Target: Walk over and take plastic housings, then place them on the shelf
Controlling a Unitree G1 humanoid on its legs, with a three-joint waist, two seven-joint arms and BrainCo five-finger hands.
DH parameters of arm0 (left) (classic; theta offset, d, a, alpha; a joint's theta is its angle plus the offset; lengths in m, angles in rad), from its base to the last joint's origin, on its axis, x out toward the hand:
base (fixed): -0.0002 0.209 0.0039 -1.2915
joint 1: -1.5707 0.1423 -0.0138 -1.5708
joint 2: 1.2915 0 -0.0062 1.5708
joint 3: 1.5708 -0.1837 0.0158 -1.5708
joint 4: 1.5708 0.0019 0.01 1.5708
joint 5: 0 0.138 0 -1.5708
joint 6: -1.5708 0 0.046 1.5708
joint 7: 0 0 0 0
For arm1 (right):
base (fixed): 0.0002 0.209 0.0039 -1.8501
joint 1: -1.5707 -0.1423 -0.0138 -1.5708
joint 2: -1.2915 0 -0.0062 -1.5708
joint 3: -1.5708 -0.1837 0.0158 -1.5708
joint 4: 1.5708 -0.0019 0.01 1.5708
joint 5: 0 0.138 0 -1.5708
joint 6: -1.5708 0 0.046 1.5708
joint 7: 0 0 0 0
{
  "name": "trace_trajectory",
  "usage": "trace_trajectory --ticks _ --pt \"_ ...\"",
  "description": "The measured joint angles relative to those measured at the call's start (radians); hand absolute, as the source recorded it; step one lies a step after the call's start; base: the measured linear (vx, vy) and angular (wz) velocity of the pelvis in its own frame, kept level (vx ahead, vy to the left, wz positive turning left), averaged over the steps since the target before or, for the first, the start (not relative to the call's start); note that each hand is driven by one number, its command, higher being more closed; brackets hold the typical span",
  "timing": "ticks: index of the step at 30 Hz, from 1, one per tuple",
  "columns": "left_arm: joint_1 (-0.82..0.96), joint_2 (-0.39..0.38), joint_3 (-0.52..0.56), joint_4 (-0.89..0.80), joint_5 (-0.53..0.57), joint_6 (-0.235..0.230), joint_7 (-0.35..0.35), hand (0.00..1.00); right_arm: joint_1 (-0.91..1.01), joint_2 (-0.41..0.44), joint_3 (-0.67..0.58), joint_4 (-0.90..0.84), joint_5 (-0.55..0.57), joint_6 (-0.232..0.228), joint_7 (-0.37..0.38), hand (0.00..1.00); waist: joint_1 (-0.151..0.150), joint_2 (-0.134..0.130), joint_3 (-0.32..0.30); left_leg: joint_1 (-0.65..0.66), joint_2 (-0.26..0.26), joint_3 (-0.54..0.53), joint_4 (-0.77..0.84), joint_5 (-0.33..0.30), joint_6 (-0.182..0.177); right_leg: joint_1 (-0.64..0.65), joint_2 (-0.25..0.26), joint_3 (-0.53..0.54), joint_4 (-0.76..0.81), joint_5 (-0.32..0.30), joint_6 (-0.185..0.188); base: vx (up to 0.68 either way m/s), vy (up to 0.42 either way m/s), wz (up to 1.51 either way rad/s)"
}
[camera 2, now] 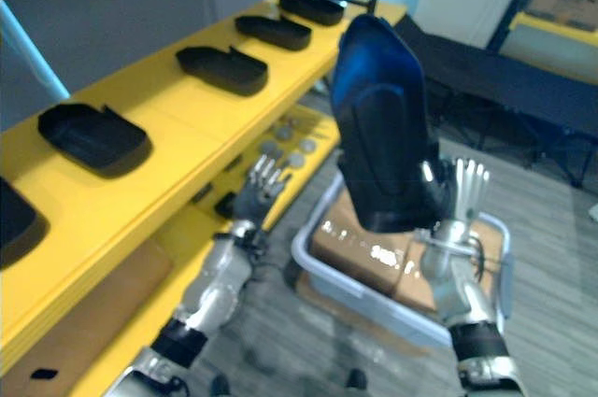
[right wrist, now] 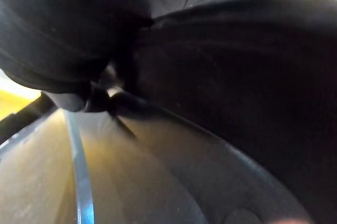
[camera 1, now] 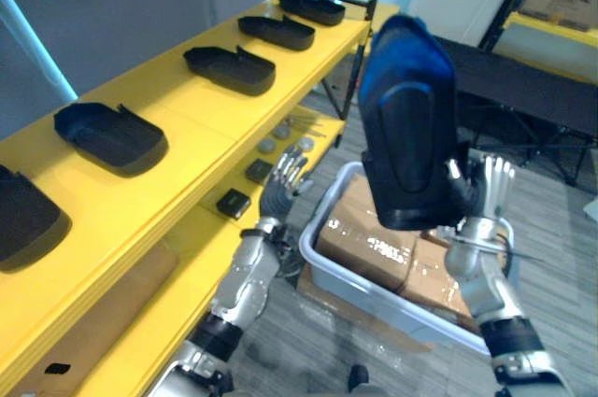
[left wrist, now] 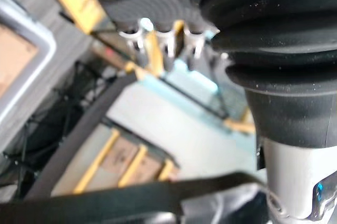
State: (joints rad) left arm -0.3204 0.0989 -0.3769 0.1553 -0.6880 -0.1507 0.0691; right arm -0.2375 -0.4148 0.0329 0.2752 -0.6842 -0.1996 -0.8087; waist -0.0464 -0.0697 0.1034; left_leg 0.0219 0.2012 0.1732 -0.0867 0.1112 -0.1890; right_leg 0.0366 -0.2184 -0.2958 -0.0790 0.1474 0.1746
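Presently, a dark plastic housing [camera 1: 406, 135] is being held upright by the right hand [camera 1: 488, 196], above a grey bin [camera 1: 322, 233] in which cardboard boxes [camera 1: 364, 233] are lying. The housing is being pinched near its lower edge, with the straight fingers showing behind it and the thumb being pressed on its front. The left hand [camera 1: 280, 187] is being held empty, its fingers spread and relaxed, just beside the lower level of the yellow shelf [camera 1: 177, 126], where small dark parts [camera 1: 233, 202] are lying. On the shelf's top level, further housings [camera 1: 110, 135] are being carried in a row, open sides up, well apart from the one in the right hand.
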Motion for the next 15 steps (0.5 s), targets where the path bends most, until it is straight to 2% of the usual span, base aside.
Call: trace_trajectory --ticks 8,15 --pt "-0.005 -0.001 -0.058 -0.001 0.079 0.052 0.003 0.00 0.000 0.035 0.042 -0.028 0.003 -0.001 0.000 1.00 -0.001 -0.004 -0.021 0.010 0.000 0.003 0.000 -0.001 -0.001 0.007 0.000 0.004 0.000 0.000 0.000 0.00 0.002 -0.01" --pt "-0.005 -0.011 -0.085 -0.001 0.161 0.077 0.003 0.00 0.000 0.062 0.097 -0.028 0.004 -0.005 0.000 1.00 -0.001 -0.006 -0.034 0.011 -0.003 0.001 0.000 -0.001 0.000 0.007 -0.003 0.004 0.000 0.000 0.001 0.00 0.000 0.00"
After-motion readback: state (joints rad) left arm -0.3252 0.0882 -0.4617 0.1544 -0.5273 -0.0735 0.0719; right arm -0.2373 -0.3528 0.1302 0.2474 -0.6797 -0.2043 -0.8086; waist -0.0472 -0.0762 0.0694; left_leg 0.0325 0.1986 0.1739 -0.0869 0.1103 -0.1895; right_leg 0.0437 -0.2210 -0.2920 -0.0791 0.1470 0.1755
